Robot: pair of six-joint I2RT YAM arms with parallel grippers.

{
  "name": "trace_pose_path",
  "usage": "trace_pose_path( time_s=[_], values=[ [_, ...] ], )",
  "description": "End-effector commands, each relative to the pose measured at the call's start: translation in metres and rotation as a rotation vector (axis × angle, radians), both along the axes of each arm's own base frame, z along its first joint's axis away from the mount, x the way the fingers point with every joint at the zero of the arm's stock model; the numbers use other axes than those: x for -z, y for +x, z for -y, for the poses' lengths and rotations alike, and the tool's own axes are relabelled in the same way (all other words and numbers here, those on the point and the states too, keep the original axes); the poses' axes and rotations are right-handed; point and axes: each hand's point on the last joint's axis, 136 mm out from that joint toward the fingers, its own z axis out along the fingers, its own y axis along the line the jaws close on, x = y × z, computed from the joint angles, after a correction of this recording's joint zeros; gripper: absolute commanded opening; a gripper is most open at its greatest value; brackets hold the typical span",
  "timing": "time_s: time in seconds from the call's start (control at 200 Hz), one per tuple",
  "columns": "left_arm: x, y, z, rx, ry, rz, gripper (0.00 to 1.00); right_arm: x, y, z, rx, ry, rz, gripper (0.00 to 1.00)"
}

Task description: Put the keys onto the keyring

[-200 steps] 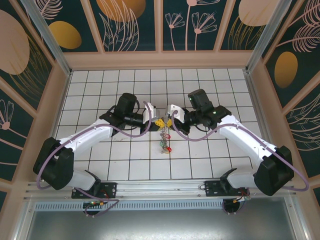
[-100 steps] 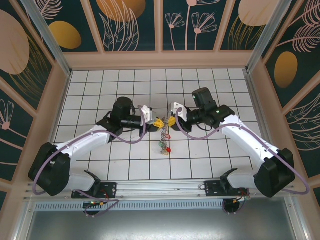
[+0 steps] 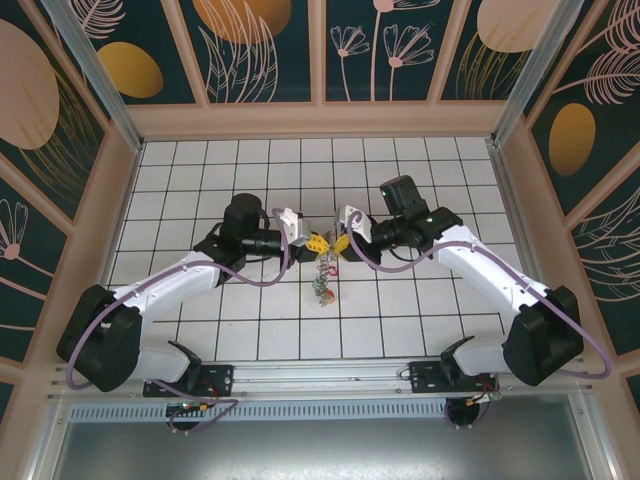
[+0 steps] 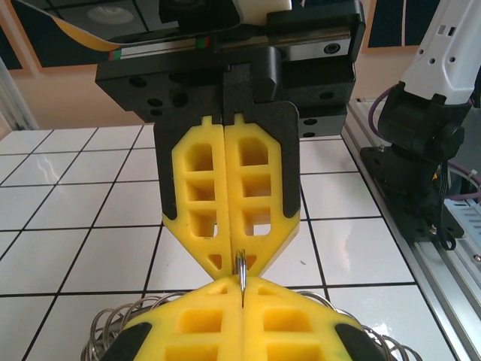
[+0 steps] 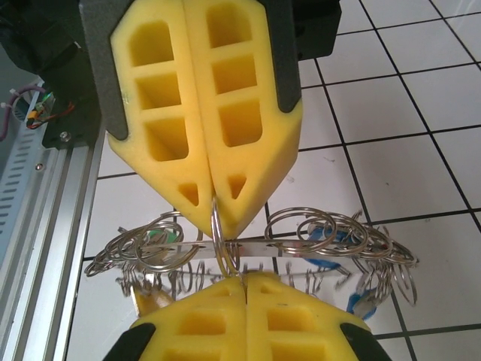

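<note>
My left gripper (image 3: 316, 241) and right gripper (image 3: 338, 243) meet tip to tip above the middle of the tiled table. Both are shut on the same thin silver split ring, the keyring (image 5: 219, 241) (image 4: 242, 271). In the left wrist view my left gripper (image 4: 242, 289) is at the bottom, with the right gripper (image 4: 240, 263) facing it. The right wrist view has the right gripper (image 5: 244, 280) below and the left gripper (image 5: 214, 214) above. The keyring passes round a flat metal strip (image 5: 301, 248) strung with several more rings. The keys hang below it (image 3: 325, 280): blue (image 5: 331, 233), green (image 5: 154, 237) and yellow (image 5: 146, 301) heads show.
The white tiled table (image 3: 420, 300) is walled by a wooden frame (image 3: 320, 120) at the back and sides. An aluminium rail (image 3: 320, 375) with both arm bases runs along the near edge. The hanging bunch sits just above the tiles between the arms.
The left arm rose a little and both grippers stayed shut. The hanging bunch of keys rose slightly and swung left.
</note>
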Motion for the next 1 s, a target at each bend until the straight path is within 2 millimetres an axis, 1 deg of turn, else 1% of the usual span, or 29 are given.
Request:
trace_pose_path(
  time_s=[0.0,0.12,0.29,0.405,0.526,0.566,0.661,0.746,0.791,0.806,0.876,0.921,0.991],
  values=[
    [-0.033,-0.007,0.005,0.053,-0.110,0.093,0.00,-0.006,0.000,-0.006,-0.018,0.036,-0.024,0.00],
    [-0.037,-0.005,0.005,0.038,-0.148,0.091,0.00,-0.008,-0.003,-0.010,-0.028,0.071,-0.042,0.00],
    [-0.038,-0.006,0.005,0.039,-0.190,0.073,0.00,-0.013,0.001,-0.014,-0.012,0.110,-0.059,0.00],
    [-0.035,-0.007,0.005,0.048,-0.194,0.056,0.00,-0.025,0.002,-0.021,-0.015,0.165,-0.090,0.00],
    [-0.037,-0.007,0.005,0.045,-0.203,0.060,0.00,-0.040,0.000,-0.025,-0.041,0.217,-0.097,0.00],
    [-0.037,-0.007,0.005,0.043,-0.204,0.062,0.00,-0.041,-0.002,-0.025,-0.047,0.224,-0.099,0.00],
    [-0.040,-0.005,0.005,0.037,-0.211,0.071,0.00,-0.046,-0.004,-0.025,-0.064,0.232,-0.088,0.00],
    [-0.043,-0.005,0.005,0.036,-0.218,0.074,0.00,-0.044,-0.005,-0.023,-0.063,0.221,-0.079,0.00],
    [-0.043,-0.005,0.005,0.035,-0.220,0.075,0.00,-0.041,-0.003,-0.021,-0.044,0.200,-0.069,0.00],
    [-0.043,-0.005,0.005,0.034,-0.221,0.076,0.00,-0.040,0.006,-0.015,-0.010,0.195,-0.064,0.00],
    [-0.043,-0.005,0.004,0.031,-0.222,0.077,0.00,-0.037,0.011,-0.008,0.026,0.180,-0.053,0.08],
    [-0.043,-0.006,0.004,0.030,-0.221,0.076,0.00,-0.041,0.011,-0.004,0.042,0.193,-0.043,0.12],
    [-0.043,-0.007,0.003,0.028,-0.218,0.077,0.00,-0.051,0.005,0.001,0.035,0.222,-0.003,0.18]
  ],
)
